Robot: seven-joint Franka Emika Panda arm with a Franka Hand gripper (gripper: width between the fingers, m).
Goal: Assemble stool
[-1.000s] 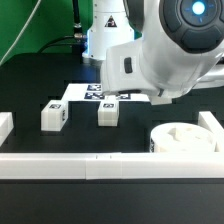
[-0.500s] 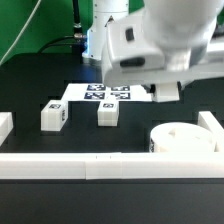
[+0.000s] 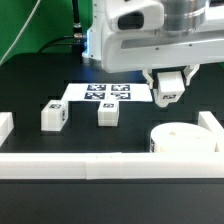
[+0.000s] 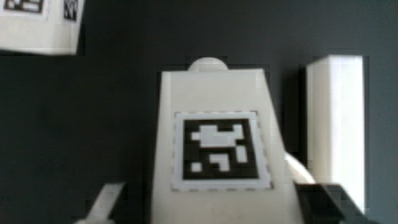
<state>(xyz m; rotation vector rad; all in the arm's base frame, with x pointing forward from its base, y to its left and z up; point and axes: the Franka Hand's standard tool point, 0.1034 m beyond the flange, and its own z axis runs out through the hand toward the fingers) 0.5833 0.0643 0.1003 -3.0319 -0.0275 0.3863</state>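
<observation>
Evidently, in the exterior view, the gripper (image 3: 167,94) hangs above the table with a leg (image 3: 168,86) pinched between its fingers, tag toward the camera. From there the seat (image 3: 185,140) lies at about five o'clock, flat on the table near the front rail (image 3: 90,165). The marker board (image 3: 105,95) lies at nine o'clock. Two loose legs (image 3: 53,116) (image 3: 107,113) stand at about eight o'clock, well apart from the seat.

In the wrist view the leg (image 4: 217,100) fills the frame with its tag squarely in sight. The jaws are closed tight on it, a finger (image 4: 107,205) on either flank. Beyond it show one of the loose legs and a white strip (image 4: 334,100), probably a rail.

The step in hand looks like carrying the first leg to the seat, since no leg appears fitted yet. The next move calls for travel toward five o'clock. The leg's end must then be lined up over a socket and lowered straight. The sockets cannot be made out here.
</observation>
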